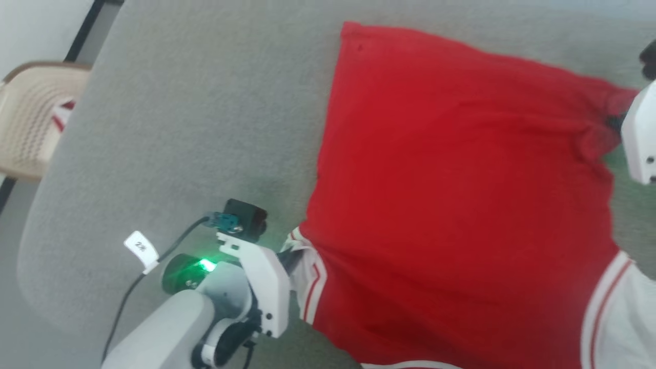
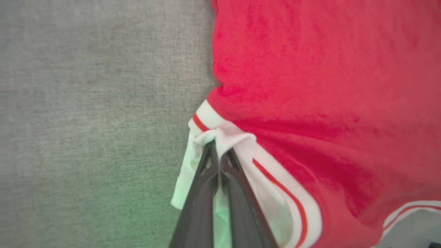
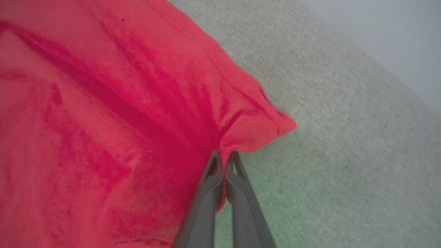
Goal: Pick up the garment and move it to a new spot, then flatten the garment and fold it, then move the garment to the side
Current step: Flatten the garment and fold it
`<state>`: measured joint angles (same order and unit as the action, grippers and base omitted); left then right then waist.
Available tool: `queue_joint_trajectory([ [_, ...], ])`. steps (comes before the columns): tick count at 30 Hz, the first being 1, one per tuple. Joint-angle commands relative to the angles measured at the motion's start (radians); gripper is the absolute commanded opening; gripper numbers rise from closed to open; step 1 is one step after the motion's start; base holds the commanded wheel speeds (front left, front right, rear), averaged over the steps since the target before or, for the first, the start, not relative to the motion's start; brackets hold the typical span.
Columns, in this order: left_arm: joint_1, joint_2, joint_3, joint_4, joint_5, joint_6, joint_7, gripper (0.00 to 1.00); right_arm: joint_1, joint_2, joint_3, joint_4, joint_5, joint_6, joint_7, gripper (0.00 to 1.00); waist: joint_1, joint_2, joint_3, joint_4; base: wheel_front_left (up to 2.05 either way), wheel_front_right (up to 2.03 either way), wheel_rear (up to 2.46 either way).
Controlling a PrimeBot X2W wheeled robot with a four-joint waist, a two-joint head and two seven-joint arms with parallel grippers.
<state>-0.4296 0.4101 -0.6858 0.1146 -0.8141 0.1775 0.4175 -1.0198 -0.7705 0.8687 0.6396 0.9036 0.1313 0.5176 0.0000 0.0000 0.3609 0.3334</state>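
Note:
The bright red garment [image 1: 451,179] lies spread over the grey cloth-covered table [image 1: 205,113], its back side up, with white panels and red-striped trim along its near edges. My left gripper [image 1: 289,256] is shut on the white striped trim at the garment's near left corner [image 2: 220,136]. My right gripper [image 1: 617,120] is shut on a red hem corner of the garment [image 3: 255,134] at the right. The cloth pulls into taut creases between the two grips. No number shows on the cloth.
A beige plastic basket [image 1: 31,123] with a red-and-white cloth in it stands off the table's left edge. Bare grey table surface stretches left of the garment. A tagged black cable [image 1: 138,251] runs along my left forearm.

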Motion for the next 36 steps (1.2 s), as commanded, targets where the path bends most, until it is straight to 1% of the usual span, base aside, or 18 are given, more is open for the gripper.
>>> queue_joint_trajectory([
  [1,0.019,0.022,0.011,-0.002,-0.007,0.009,0.007,0.00,0.036,-0.018,0.015,-0.039,0.023,-0.001,-0.021,0.00,0.0000,0.0000,-0.053,-0.056,0.00,0.00,0.00],
  [9,0.068,0.087,0.036,-0.029,-0.032,0.029,0.028,0.00,0.200,-0.100,0.052,-0.221,0.099,-0.001,-0.082,0.00,0.0000,0.0000,-0.135,-0.149,0.00,0.00,0.00],
  [15,0.103,0.123,0.048,-0.061,-0.040,0.040,0.041,0.00,0.359,-0.152,0.011,-0.318,0.143,-0.001,-0.124,0.00,0.0000,0.0000,-0.175,-0.201,0.00,0.00,0.00],
  [16,0.103,0.123,0.048,-0.061,-0.040,0.040,0.041,0.00,0.359,-0.152,0.011,-0.318,0.143,-0.001,-0.124,0.00,0.0000,0.0000,-0.175,-0.201,0.00,0.00,0.00],
  [21,0.124,0.143,0.054,-0.080,-0.046,0.051,0.048,0.00,0.509,-0.171,-0.052,-0.366,0.166,-0.001,-0.156,0.00,0.0000,0.0000,-0.192,-0.231,0.00,0.00,0.00],
  [23,0.127,0.145,0.053,-0.088,-0.048,0.053,0.047,0.00,0.566,-0.163,-0.081,-0.366,0.167,-0.001,-0.170,0.00,0.0000,0.0000,-0.195,-0.240,0.00,0.00,0.00],
  [26,0.138,0.150,0.053,-0.093,-0.052,0.056,0.047,0.00,0.639,-0.132,-0.119,-0.354,0.160,-0.001,-0.187,0.00,0.0000,0.0000,-0.201,-0.250,0.00,0.00,0.00],
  [29,0.143,0.151,0.052,-0.094,-0.055,0.057,0.046,0.00,0.685,-0.085,-0.156,-0.322,0.135,-0.001,-0.208,0.00,0.0000,0.0000,-0.206,-0.258,0.00,0.00,0.00],
  [34,0.144,0.149,0.047,-0.093,-0.057,0.054,0.047,0.00,0.726,-0.014,-0.179,-0.262,0.081,-0.001,-0.197,0.00,0.0000,0.0000,-0.214,-0.261,0.00,0.00,0.00],
  [35,0.145,0.148,0.046,-0.093,-0.057,0.054,0.047,0.00,0.728,-0.005,-0.187,-0.255,0.068,-0.001,-0.200,0.12,0.0000,0.0000,-0.216,-0.261,0.00,0.00,0.00],
  [36,0.147,0.148,0.045,-0.093,-0.057,0.053,0.048,0.00,0.727,0.002,-0.195,-0.248,0.054,-0.001,-0.207,0.36,0.0000,0.0000,-0.218,-0.261,0.00,0.00,0.00],
])
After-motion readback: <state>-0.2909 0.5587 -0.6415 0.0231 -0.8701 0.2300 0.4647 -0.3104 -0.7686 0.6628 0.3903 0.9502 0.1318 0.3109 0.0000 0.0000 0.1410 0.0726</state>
